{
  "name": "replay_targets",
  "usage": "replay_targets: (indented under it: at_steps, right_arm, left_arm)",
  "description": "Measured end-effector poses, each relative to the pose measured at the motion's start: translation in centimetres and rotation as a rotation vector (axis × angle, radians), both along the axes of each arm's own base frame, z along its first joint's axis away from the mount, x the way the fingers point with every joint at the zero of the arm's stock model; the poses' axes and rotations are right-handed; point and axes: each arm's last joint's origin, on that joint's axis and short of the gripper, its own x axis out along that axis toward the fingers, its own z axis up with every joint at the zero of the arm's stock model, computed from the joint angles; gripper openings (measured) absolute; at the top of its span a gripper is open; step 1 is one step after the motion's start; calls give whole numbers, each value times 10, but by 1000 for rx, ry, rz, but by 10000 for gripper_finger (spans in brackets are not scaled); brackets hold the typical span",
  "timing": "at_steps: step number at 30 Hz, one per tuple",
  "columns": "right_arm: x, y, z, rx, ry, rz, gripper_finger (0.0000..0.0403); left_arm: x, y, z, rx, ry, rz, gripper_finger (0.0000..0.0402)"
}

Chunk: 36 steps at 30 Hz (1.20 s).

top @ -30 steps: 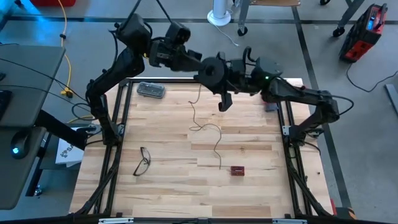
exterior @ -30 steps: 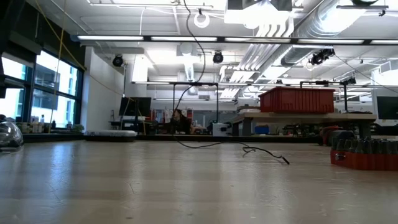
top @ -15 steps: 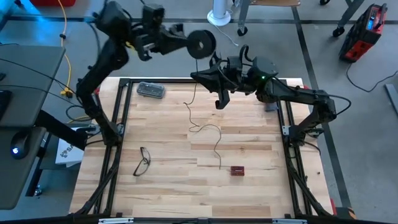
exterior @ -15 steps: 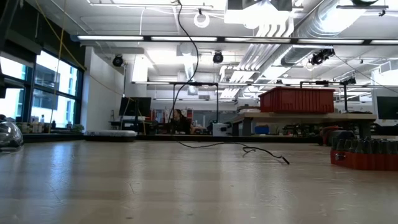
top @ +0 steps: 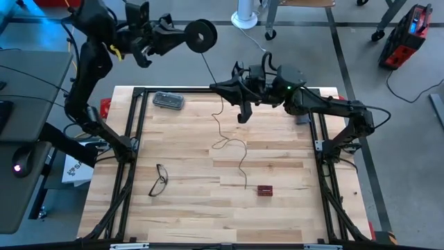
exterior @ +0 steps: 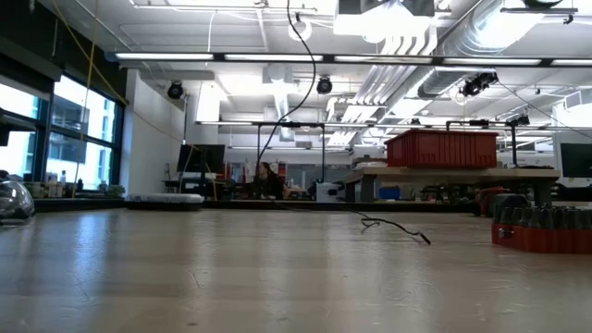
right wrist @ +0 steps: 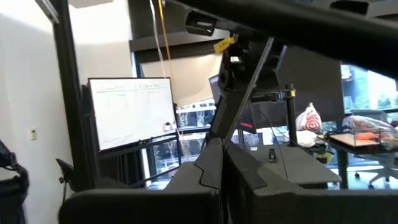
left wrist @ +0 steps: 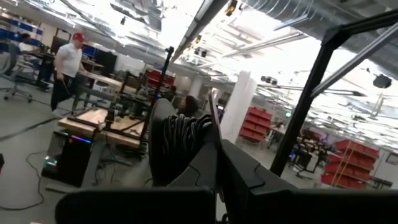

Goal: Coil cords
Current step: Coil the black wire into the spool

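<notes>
Nearest the front edge of the pale wooden slatted table (top: 277, 215), a small dark red block (top: 264, 189) sits beside the free end of the long, very thin dark wire (top: 239, 154), with black-framed eyeglasses (top: 159, 179) off toward the left. From there the wire snakes loosely across the boards toward the back and rises off the table. At the far edge, the right gripper (top: 241, 104) hangs over the wire with its fingers together, seemingly pinching the strand to guide it. Farthest back, beyond the table's edge, the left gripper (top: 179, 38) is clamped on the small round black reel with a pale centre (top: 202, 35), held high. Some turns already sit on the reel, yet a good length lies unwound, so the coiling looks only partly done
</notes>
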Motion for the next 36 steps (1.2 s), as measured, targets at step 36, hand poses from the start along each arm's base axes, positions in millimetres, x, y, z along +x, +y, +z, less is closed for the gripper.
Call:
replay_targets:
  at_steps: [36]
  right_arm:
    - [4, -1, -22, -91, 219, -85, 12]
  left_arm:
    - [-11, -7, 17, -74, -134, -83, 0]
